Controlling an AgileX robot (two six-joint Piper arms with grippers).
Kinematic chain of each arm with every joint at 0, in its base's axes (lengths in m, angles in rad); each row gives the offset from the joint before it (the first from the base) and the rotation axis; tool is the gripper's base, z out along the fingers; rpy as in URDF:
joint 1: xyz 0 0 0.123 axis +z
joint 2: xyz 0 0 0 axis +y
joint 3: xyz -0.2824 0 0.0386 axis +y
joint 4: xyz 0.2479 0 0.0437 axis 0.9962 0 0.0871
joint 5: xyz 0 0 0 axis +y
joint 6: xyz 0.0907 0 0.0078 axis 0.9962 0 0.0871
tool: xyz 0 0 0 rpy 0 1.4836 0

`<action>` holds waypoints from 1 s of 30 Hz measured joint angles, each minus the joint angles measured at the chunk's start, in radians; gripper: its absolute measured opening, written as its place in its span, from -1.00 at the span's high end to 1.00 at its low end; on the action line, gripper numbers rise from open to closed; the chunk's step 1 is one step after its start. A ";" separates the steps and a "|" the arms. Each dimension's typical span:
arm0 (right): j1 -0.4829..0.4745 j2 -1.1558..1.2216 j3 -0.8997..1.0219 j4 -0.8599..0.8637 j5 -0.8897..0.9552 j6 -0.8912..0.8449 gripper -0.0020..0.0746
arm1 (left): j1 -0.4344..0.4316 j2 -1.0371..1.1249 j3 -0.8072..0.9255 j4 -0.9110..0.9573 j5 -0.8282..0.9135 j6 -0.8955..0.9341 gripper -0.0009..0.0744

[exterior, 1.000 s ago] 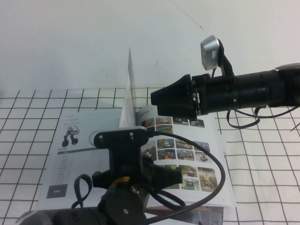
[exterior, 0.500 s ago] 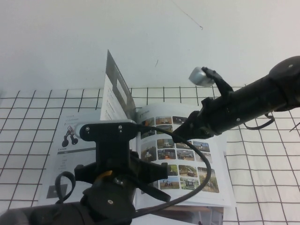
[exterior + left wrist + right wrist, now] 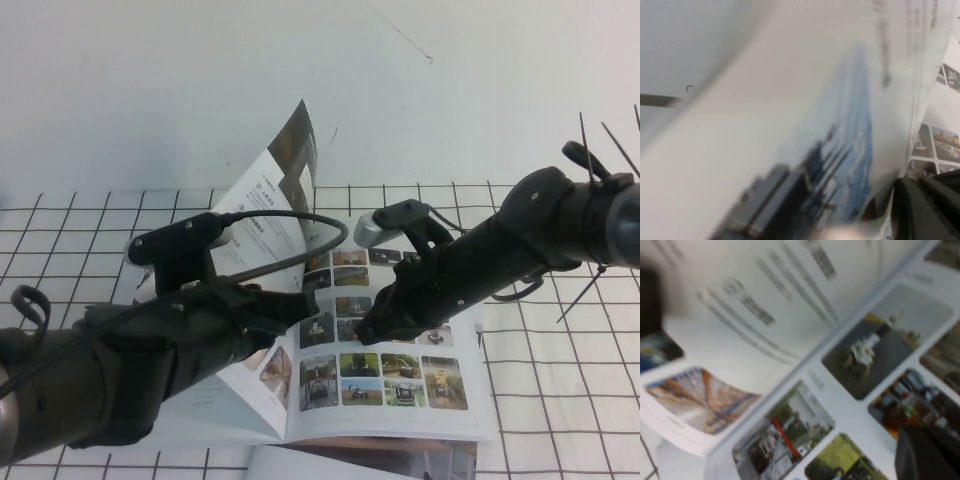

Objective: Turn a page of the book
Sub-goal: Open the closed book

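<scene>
The book [image 3: 455, 428] lies open on the gridded cloth. Its page [image 3: 262, 205] stands curled and leans left, dark banner at the top corner. My left arm lies across the page's face. The left gripper [image 3: 300, 305] points at the spine, shut, with the page against its side. In the left wrist view the page [image 3: 790, 125] fills the frame beside the left gripper [image 3: 922, 210]. My right gripper [image 3: 365, 330] is shut, low over the leaf of colour photos [image 3: 400, 375]. The right wrist view shows the right gripper [image 3: 927, 455] above those photos [image 3: 840, 405].
A white cloth with a black grid [image 3: 560, 400] covers the table under the book. A plain white surface [image 3: 150, 90] rises behind it. Another printed sheet [image 3: 360, 462] pokes out under the book's front edge. A cable loop [image 3: 310, 235] arches off my left arm.
The right gripper shut and came down from above the book to the photo leaf. My left arm swung left, and the upright page tipped and curled leftwards with it.
</scene>
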 joint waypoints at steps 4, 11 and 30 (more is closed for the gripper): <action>0.000 0.024 0.000 -0.021 -0.001 0.009 0.94 | 0.025 0.000 0.000 0.004 0.046 0.007 0.98; 0.000 0.041 0.000 -0.027 -0.010 0.011 0.94 | 0.025 0.000 0.000 -0.001 0.054 0.013 0.98; 0.001 0.061 -0.004 -0.106 -0.006 0.062 0.94 | 0.025 -0.077 0.071 -0.066 -0.117 -0.004 0.98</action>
